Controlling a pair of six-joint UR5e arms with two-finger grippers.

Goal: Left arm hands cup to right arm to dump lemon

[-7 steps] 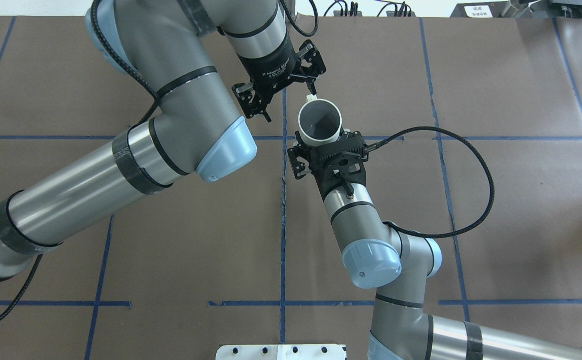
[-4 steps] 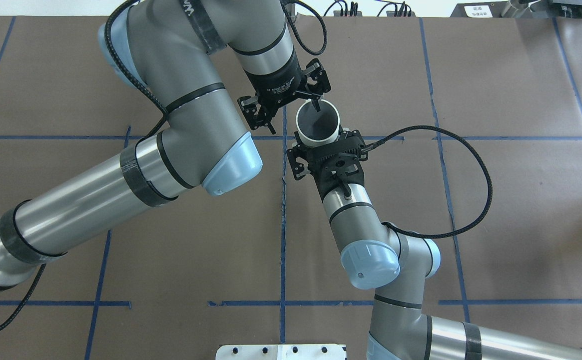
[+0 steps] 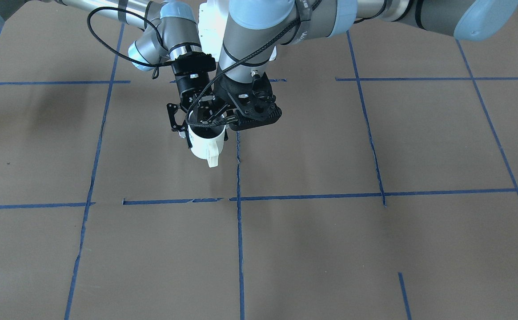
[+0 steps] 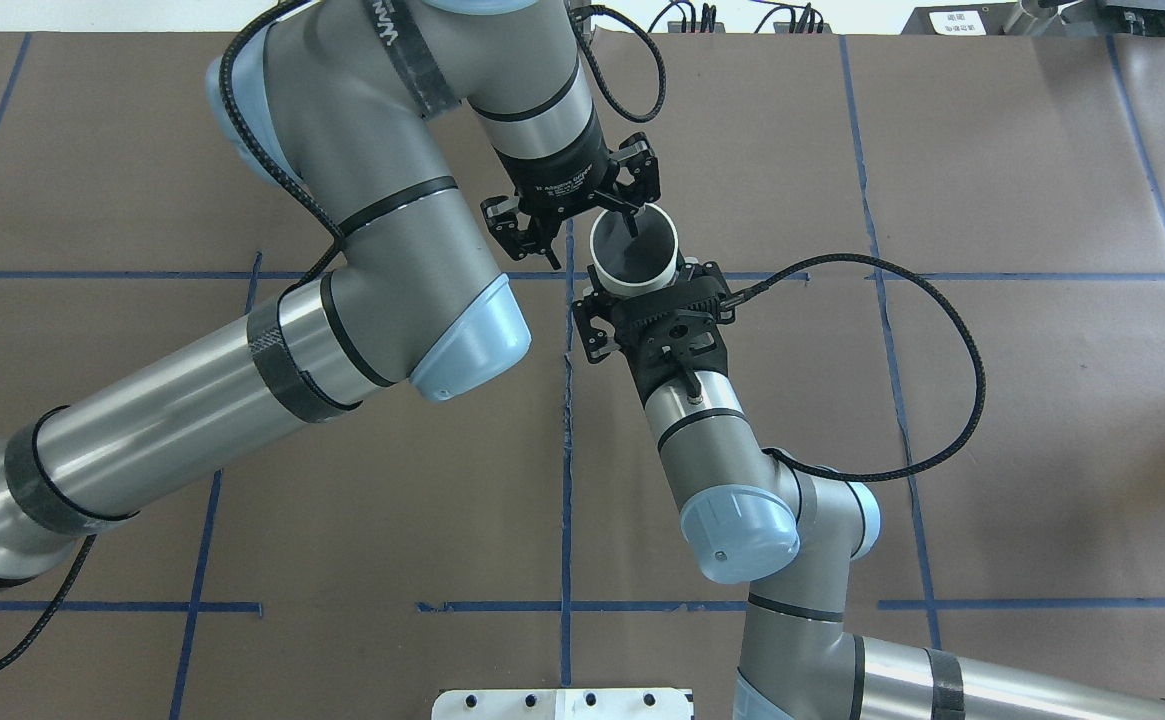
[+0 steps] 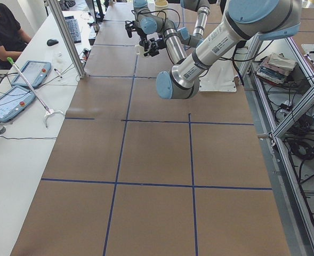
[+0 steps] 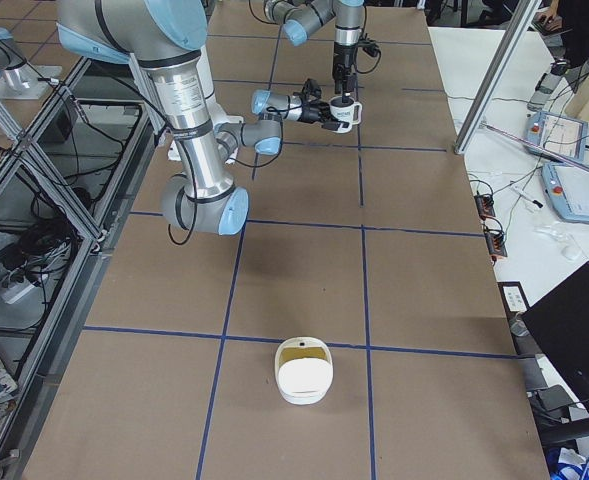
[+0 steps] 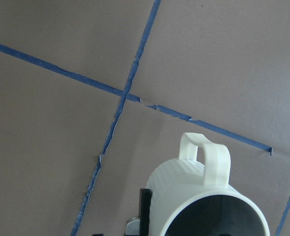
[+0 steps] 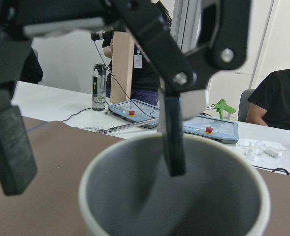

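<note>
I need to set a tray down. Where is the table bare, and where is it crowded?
Bare: the table squares on the operators' side of the cup, and toward the robot's left end. Crowded: around the cup, where left tool and right tool meet.

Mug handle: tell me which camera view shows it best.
Left wrist-mounted view: the mug handle shows its whole loop, large against the table. The exterior front-facing view shows it small and edge-on. Overhead, the left gripper hides it. The side views show the mug too small to tell, and the right wrist-mounted view shows only the rim.
</note>
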